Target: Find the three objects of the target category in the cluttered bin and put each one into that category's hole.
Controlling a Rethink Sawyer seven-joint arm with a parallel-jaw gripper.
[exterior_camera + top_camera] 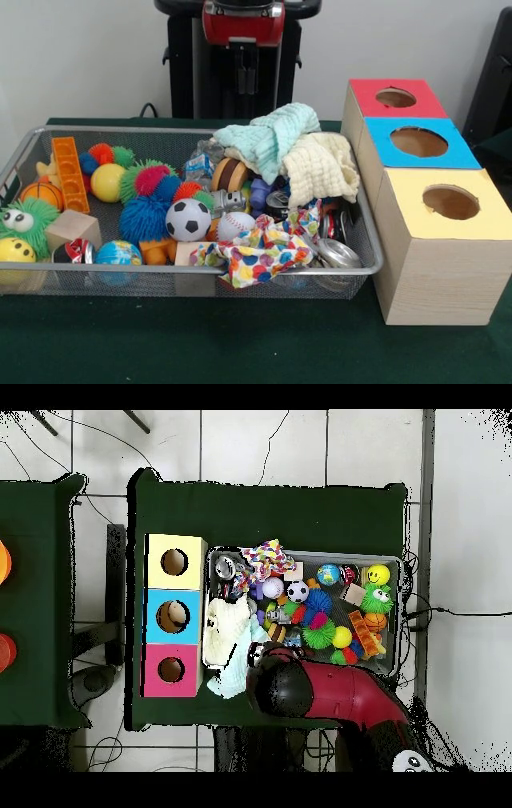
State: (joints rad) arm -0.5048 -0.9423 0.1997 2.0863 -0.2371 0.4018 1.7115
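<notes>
Toys still crowd the bin (364,232); boxes (436,232) show nothing sorted yet; tool closed and empty, arm (330,696) at the worktop's robot edge.

Plain white wall (88,56) behind a table covered in dark green cloth (240,344). Floor of pale tiles (260,444) with loose cables (455,614). Second green-covered table (35,604) alongside.

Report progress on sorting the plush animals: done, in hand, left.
Done: perhaps one. Something pale shows inside the blue box's hole, though I cannot identify it. In hand: nothing visibly held; the arm reaches over the cloth end of the bin. Left: at least an orange plush lies in the bin, under the blue spiky ball.
</notes>
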